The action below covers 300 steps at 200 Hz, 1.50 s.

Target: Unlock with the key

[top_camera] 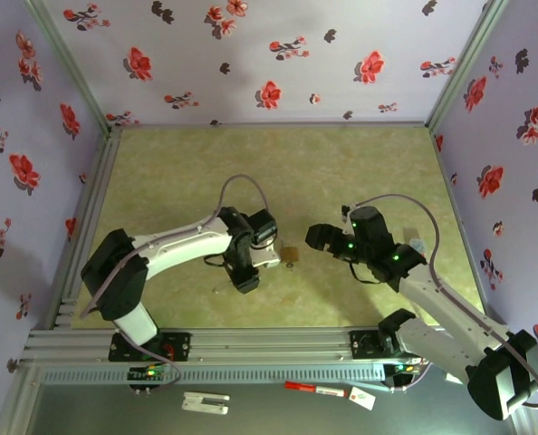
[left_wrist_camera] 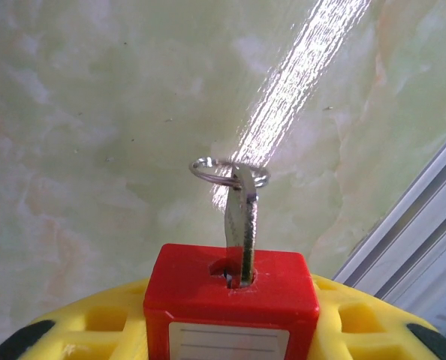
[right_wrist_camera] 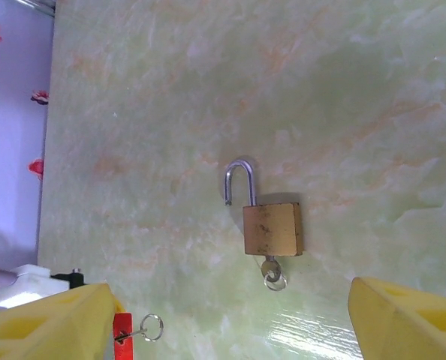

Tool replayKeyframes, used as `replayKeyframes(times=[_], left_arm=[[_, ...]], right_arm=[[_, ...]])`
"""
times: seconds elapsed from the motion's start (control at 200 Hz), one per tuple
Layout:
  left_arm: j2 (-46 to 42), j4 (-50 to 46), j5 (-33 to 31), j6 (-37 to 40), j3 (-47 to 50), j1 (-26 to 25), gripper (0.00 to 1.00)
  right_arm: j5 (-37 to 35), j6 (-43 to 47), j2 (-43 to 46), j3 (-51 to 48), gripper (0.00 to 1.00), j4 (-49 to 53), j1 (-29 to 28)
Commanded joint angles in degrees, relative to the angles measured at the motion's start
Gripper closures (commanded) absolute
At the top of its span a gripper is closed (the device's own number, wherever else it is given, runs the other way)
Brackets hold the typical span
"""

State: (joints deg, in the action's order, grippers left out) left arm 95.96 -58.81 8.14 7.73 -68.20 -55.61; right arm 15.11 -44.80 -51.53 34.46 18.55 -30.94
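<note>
Left gripper (left_wrist_camera: 230, 330) pinches a red tag (left_wrist_camera: 230, 300); a key (left_wrist_camera: 243, 225) on a ring stands up from the tag's slot. Right gripper (right_wrist_camera: 230, 319) is spread wide and holds nothing. Beyond it, the brass padlock (right_wrist_camera: 272, 229) lies flat on the green table (right_wrist_camera: 358, 90), shackle swung open, second key (right_wrist_camera: 272, 271) in its keyhole.

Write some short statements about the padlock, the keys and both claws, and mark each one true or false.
1. The padlock has its shackle free at one end. True.
2. The right claw grips the padlock. False: its fingers stand wide apart, and the padlock lies on the table, clear of them.
3. A key sits in the bottom of the padlock. True.
4. The left claw holds a blue tag. False: the tag is red, with a second key stuck in it.
</note>
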Motion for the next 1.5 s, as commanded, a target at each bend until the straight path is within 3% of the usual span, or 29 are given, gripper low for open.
replayKeyframes(times=[0.0,0.24,0.465,0.67,0.8,1.01,1.16,1.495], left_arm=[[1.21,-0.29,1.42,3.18,-1.61,-0.2,1.0],[0.16,5.75,-5.65,3.24,-1.8,0.24,1.0],[3.14,2.31,-2.02,9.24,-3.94,0.42,1.0],[-3.88,11.81,-1.45,9.16,-1.51,-0.44,1.0],[-10.87,18.77,-0.32,9.37,2.09,-1.58,1.0],[-13.78,20.19,1.41,9.6,2.85,-3.22,1.0],[-12.99,21.1,1.98,9.5,2.51,-4.06,1.0],[-11.9,21.1,2.23,9.96,1.42,-4.41,1.0]], right_arm=[[0.26,1.99,0.94,1.92,0.19,2.54,0.48],[0.0,1.33,3.06,0.15,0.18,2.49,0.62],[-0.11,1.11,3.22,-0.54,0.19,2.23,0.87],[0.63,0.29,2.54,-0.93,0.19,1.99,1.32],[7.09,-2.11,1.88,-3.9,0.25,-6.14,1.32],[17.83,-6.02,-2.6,-6.81,0.32,-19.41,0.07],[18.4,-5.86,-4.19,-5.57,0.32,-23.14,-3.87],[21.59,-9.83,-5.86,-8.56,0.36,-30.7,-5.89]])
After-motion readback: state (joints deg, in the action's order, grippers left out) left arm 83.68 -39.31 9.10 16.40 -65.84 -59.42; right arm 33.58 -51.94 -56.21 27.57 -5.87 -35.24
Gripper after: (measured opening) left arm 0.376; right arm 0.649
